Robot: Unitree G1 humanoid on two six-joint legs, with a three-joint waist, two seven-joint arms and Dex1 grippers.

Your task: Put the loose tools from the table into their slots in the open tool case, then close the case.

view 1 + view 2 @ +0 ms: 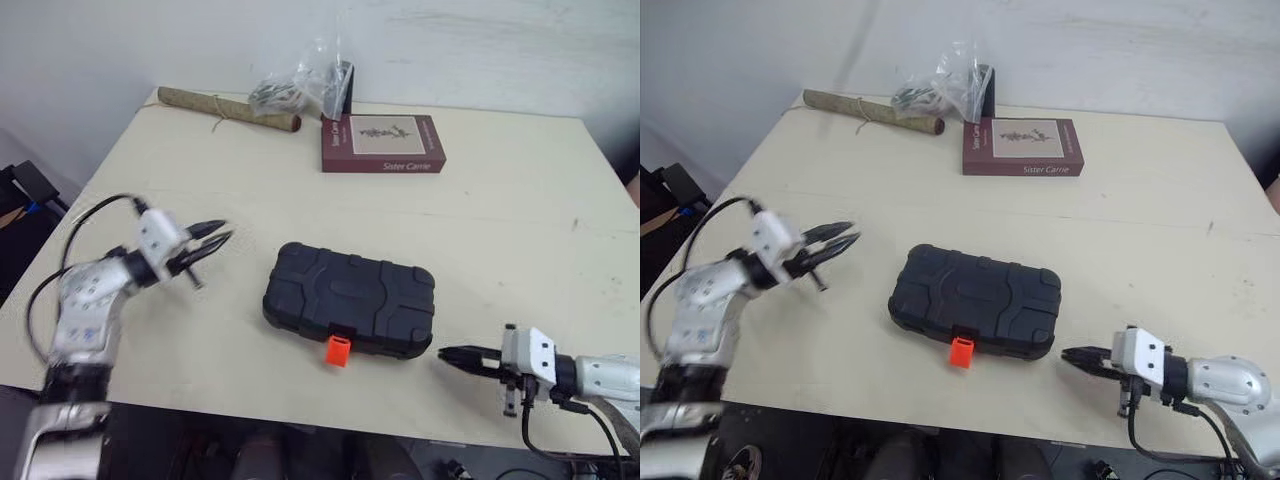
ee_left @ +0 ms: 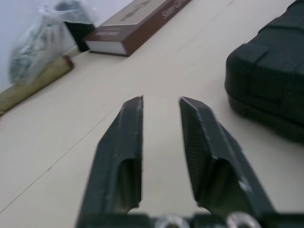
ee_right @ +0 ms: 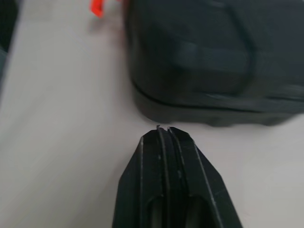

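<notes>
**Tool case shut, grippers at either end**

The black tool case (image 1: 350, 298) lies closed mid-table (image 1: 520, 200), orange latch (image 1: 339, 350) toward the near edge. The left gripper (image 1: 222, 233) hangs to its left, fingers parted and empty. The right gripper (image 1: 445, 353), fingers pressed together, points at its right end.

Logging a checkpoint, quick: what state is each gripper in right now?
Left gripper: open, holding nothing.
Right gripper: shut, holding nothing, beside the tool case.

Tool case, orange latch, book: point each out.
tool case (image 1: 350, 297), left eye view, middle of lid.
orange latch (image 1: 339, 351), left eye view, tab centre.
book (image 1: 383, 143), left eye view, front cover.
</notes>
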